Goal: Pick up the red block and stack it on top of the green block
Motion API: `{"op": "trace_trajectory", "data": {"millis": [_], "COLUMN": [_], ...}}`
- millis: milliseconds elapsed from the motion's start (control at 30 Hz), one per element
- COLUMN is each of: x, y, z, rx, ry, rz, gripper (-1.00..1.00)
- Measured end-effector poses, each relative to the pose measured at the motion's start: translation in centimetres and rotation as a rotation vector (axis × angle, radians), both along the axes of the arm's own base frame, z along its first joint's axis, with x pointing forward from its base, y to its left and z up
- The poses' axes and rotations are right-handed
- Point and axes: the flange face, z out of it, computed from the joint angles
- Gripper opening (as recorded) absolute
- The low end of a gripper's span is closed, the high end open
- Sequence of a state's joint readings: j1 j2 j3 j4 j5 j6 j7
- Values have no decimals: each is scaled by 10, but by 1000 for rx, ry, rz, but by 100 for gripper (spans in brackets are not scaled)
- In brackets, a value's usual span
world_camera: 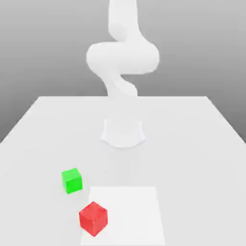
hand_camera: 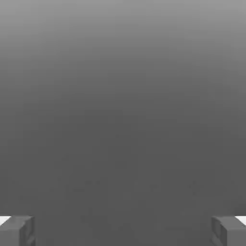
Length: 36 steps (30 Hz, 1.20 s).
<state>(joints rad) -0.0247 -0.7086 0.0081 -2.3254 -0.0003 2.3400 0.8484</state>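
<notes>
On the surface (world_camera: 192, 168), toward the exterior view's left edge, the farther cube (world_camera: 72, 181) lies behind and left of the nearer cube (world_camera: 93, 219), which sits at the panel's (world_camera: 132, 216) left edge (the arm's base (world_camera: 123, 134) stands behind both).

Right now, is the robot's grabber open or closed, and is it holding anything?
Gripper: open, its two fingers wide apart, holding nothing.

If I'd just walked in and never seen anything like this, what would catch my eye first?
Probably the two vivid cubes on the pale table: the red block, over the left edge of a white patch, and the green block, farther back and more to the exterior view's left. Next comes the big white robot arm, rising from the table behind them.
</notes>
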Motion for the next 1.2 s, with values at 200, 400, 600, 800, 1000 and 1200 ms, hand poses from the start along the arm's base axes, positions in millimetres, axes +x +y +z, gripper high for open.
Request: {"op": "trace_trajectory", "data": {"millis": [200, 400, 600, 800, 1000, 1200], "x": [64, 94, 92, 67, 65, 65], "y": [-18, -39, -59, -68, -68, -68], "z": [-113, -232, -353, -462, -521, -521], "rx": [68, 129, 188, 232, 234, 235], "ry": [184, 361, 534, 684, 695, 694], "rz": [-139, -282, -435, -565, -574, -574], "gripper": [0, 0, 0, 0, -100, -100]}}
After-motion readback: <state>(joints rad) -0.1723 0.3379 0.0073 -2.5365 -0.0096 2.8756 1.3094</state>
